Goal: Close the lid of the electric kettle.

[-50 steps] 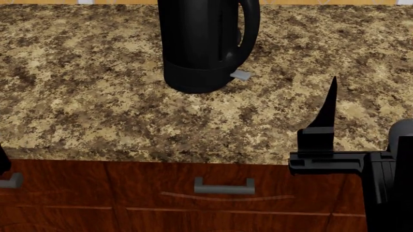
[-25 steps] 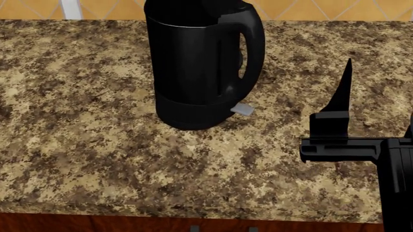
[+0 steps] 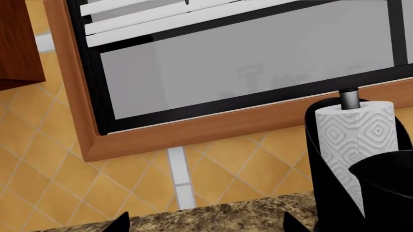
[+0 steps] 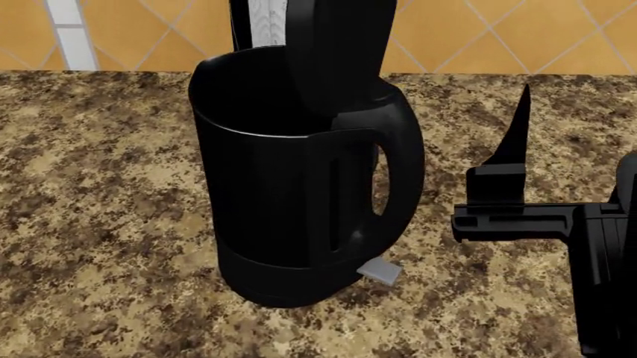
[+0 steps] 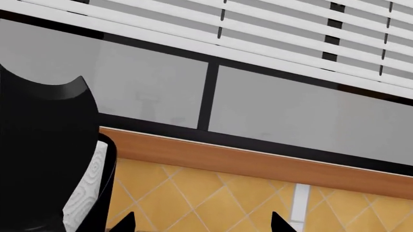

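Overhead, from the head view, the electric kettle (image 4: 298, 201) stands on the speckled granite counter (image 4: 89, 224), its loop handle facing the right arm and a small grey tab (image 4: 380, 271) at its base ring. The lid (image 4: 333, 56) is swung up, standing nearly upright above the open rim near the handle. The right gripper (image 4: 512, 160) hangs beside the handle, apart from it, holding nothing; only one pointed finger shows, so its spread is unclear here.

From the left wrist view, two black fingertips (image 3: 121, 223) sit wide apart with nothing between them, facing the tiled wall, with a paper towel roll (image 3: 355, 145) off to the right, under the wood-framed window (image 3: 245, 67).

From the right wrist view, the fingertips (image 5: 125, 223) likewise stand wide apart and empty; the lid (image 5: 45, 159) looms close by.
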{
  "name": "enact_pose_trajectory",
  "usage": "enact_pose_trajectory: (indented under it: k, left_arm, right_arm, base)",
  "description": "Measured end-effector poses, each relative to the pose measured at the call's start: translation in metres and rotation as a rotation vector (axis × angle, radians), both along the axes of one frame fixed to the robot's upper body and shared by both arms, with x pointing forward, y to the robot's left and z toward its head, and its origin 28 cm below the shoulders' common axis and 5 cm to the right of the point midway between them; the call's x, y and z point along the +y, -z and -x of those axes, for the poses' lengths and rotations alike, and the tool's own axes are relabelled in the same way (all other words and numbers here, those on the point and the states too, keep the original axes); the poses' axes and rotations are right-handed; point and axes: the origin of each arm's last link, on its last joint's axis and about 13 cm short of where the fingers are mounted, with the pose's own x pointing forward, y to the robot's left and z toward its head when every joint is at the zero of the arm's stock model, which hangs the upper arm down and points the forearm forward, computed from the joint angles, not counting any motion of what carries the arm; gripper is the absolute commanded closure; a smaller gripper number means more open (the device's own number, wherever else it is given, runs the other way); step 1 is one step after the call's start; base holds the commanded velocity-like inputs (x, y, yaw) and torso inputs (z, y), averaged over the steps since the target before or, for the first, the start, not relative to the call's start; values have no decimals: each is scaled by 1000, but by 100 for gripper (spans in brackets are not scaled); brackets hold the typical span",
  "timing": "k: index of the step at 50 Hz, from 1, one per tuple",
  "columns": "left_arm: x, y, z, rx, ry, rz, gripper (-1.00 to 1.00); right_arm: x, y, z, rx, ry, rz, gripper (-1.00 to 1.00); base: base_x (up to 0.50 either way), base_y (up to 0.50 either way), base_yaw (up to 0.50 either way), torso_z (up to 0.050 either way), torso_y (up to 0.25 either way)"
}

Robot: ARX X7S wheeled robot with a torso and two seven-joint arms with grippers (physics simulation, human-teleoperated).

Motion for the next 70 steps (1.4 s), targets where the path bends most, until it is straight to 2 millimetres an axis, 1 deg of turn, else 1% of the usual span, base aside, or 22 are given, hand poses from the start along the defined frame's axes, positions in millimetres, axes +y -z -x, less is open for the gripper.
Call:
enact_pose_trajectory:
  k: [12,20,26,30,34,43,51,59,70]
  left_arm:
    - [2,-1,1,-2,-5,-6,-100]
    - [3,-1,2,-3,-8,-7,-100]
    - [3,-2,3,-5,-10,-5,-100]
    - [3,-2,3,-7,-10,-4,-100]
    - [2,-1,3,-9,-11,-2,-100]
    - [0,0,3,-15,-13,7,-100]
    - [-1,2,3,-18,-18,14,-100]
    - [-2,3,5,-22,-28,20,-100]
    - [-2,4,7,-28,-40,29,-100]
  right_arm:
    - [2,2,-1,1,-4,-4,-100]
    - [2,1,-2,20,26,-24,-100]
    - [2,-2,-5,89,75,-52,-100]
    - [2,-6,-9,115,78,-58,-100]
    - [3,-12,-17,130,71,-58,-100]
    - [8,-35,-45,119,31,-35,-100]
    - [15,-48,-66,110,-10,-11,-100]
    - [24,-56,-77,108,-66,20,-100]
    - [36,-62,-86,112,-132,50,-100]
  base:
    - [500,0,0,0,3]
    - [0,0,0,0,3]
    - [0,0,0,0,0]
    - [0,0,0,0,0]
    - [0,0,0,0,0]
    - [0,0,0,0,0]
    - [0,0,0,0,0]
    - [0,0,0,0,0]
    - [0,0,0,0,0]
